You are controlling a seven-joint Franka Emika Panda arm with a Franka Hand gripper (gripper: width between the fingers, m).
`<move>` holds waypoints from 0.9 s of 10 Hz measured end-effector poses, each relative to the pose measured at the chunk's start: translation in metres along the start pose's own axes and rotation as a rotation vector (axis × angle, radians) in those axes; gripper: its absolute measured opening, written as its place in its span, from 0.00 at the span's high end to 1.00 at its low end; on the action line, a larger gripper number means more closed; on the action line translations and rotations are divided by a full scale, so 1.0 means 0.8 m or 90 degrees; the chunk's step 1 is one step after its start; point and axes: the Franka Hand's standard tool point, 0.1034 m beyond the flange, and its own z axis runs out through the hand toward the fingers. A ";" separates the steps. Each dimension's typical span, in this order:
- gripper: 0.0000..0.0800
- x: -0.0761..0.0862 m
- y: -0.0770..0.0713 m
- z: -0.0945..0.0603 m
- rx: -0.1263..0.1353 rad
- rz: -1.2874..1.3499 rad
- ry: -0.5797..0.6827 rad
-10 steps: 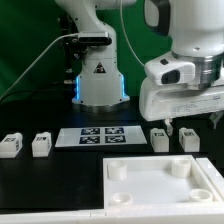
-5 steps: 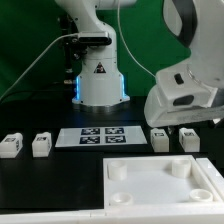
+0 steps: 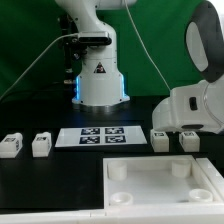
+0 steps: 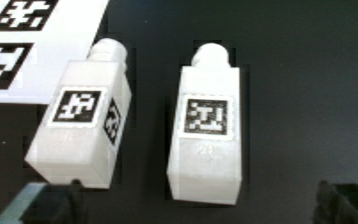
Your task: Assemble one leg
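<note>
Four small white legs with tags lie on the black table. Two are at the exterior view's left (image 3: 10, 146) (image 3: 41, 145), and two at its right (image 3: 160, 139) (image 3: 189, 140). The arm's white hand (image 3: 196, 108) hangs low over the right pair and partly hides them. In the wrist view these two legs lie side by side, one (image 4: 83, 125) nearer the marker board, the other (image 4: 208, 125) centred between my fingers. My gripper (image 4: 201, 205) is open and empty above that leg, with dark fingertips (image 4: 51, 205) wide apart.
The large white square panel (image 3: 150, 197) with raised rim and corner sockets lies at the front. The marker board (image 3: 98, 136) lies mid-table, also in the wrist view (image 4: 16, 40). The robot base (image 3: 98, 75) stands behind.
The arm's hand has turned, staying low over the right pair of legs. The legs have not moved.
</note>
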 end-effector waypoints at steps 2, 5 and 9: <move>0.19 0.001 0.000 0.002 0.000 0.001 -0.002; 0.19 0.005 -0.001 0.027 -0.006 0.014 -0.029; 0.19 0.008 -0.005 0.059 -0.014 0.017 -0.035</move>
